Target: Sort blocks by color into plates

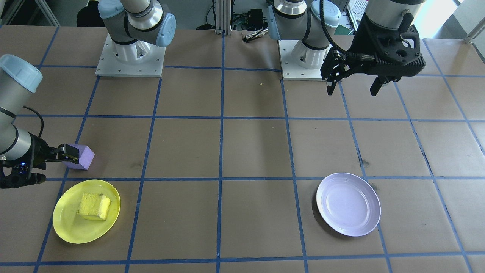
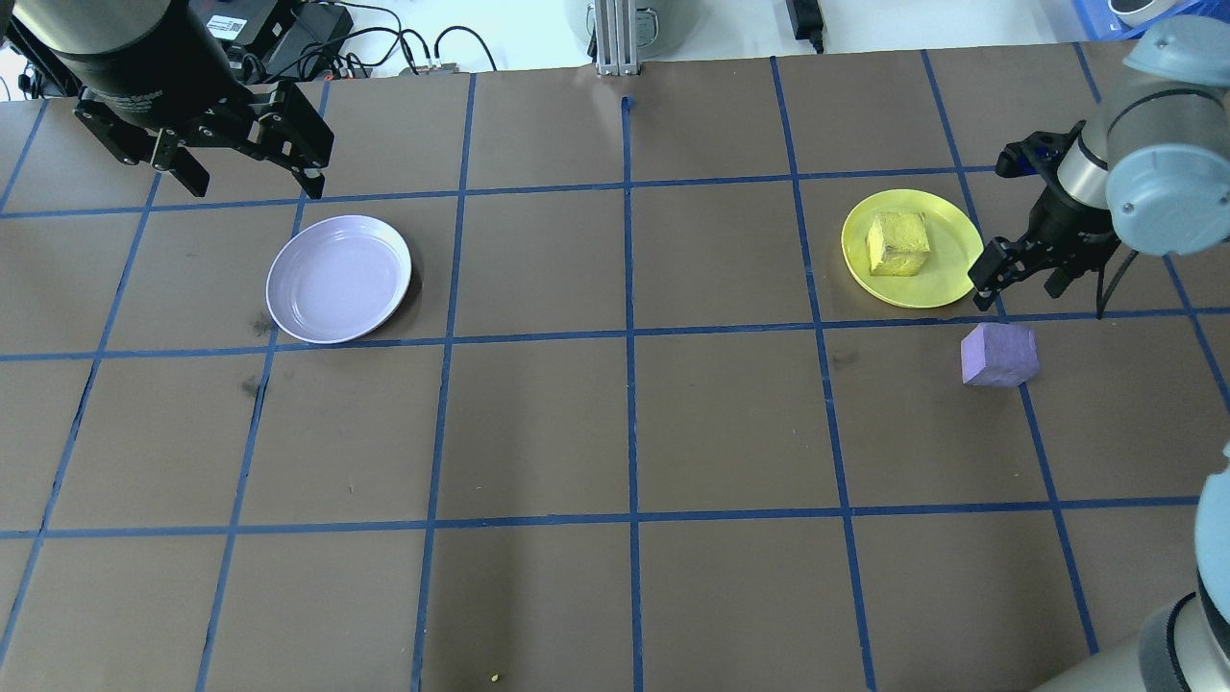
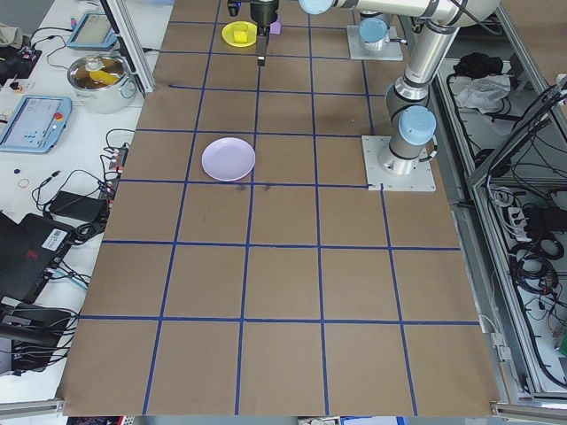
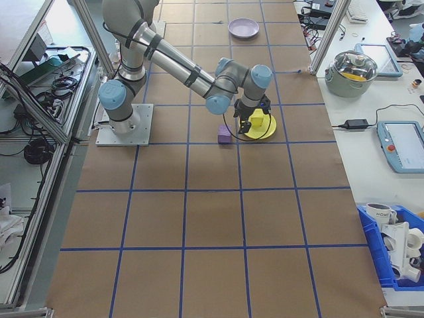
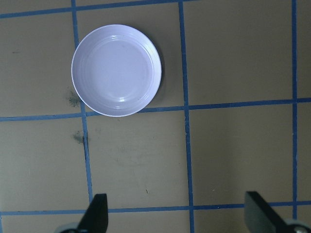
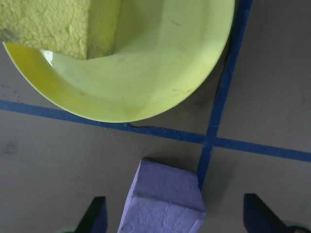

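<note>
Read from left to right in the overhead view, the brown-papered bench (image 2: pixel 615 432), gridded with blue tape, first shows the left gripper (image 2: pixel 245 168) hanging above the far left corner. Its jaws are spread wide and hold nothing. Just right of it, lying flat on the bench, is the lavender plate (image 2: pixel 338 279), which is empty. The middle of the bench carries none of the task's things.

Further right sits the yellow plate (image 2: pixel 911 248), with the yellow block (image 2: pixel 897 243) resting inside it, toward the middle. Just beside that plate, on the robot's side of a tape line, the purple block (image 2: pixel 999 355) lies on the bare bench, touching neither plate. The right gripper (image 2: pixel 1020 277) hovers near the edge of the yellow plate. In the right wrist view its jaws stand released and apart, with the purple block low in the frame between them, nearer one finger, and not clasped.

By my reading, the task is half done. The yellow block is already on its matching plate. The purple block is not yet sorted, and its lavender plate lies well apart from it, across the bench on the left arm's side.

The count is two plates, one yellow and one lavender, two blocks, one yellow and one purple, and two grippers.
</note>
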### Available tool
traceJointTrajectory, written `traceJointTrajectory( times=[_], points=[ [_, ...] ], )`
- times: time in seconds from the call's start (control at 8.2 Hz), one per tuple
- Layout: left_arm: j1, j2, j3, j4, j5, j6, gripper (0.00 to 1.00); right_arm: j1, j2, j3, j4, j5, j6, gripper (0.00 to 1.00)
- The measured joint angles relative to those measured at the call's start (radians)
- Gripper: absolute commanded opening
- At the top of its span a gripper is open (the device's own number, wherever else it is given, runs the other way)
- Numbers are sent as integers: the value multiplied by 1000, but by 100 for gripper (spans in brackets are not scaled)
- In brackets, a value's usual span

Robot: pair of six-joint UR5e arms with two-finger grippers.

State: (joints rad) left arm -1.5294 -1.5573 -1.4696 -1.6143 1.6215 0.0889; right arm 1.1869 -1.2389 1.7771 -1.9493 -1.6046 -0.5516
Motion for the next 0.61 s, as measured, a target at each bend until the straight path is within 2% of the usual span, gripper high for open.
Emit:
traceJointTrajectory(
  times=[0.24, 0.49, 0.61],
  points=[
    [0, 0, 0, 0, 0, 0, 100, -43, -10, 94, -60, 2, 2, 100],
    [0, 0, -1, 0, 2, 0, 100, -54, -7, 106, -27, 11, 36, 99],
    [0, 0, -1, -1, 2, 0, 100, -56, -4, 104, -10, 17, 50, 93]
  ],
)
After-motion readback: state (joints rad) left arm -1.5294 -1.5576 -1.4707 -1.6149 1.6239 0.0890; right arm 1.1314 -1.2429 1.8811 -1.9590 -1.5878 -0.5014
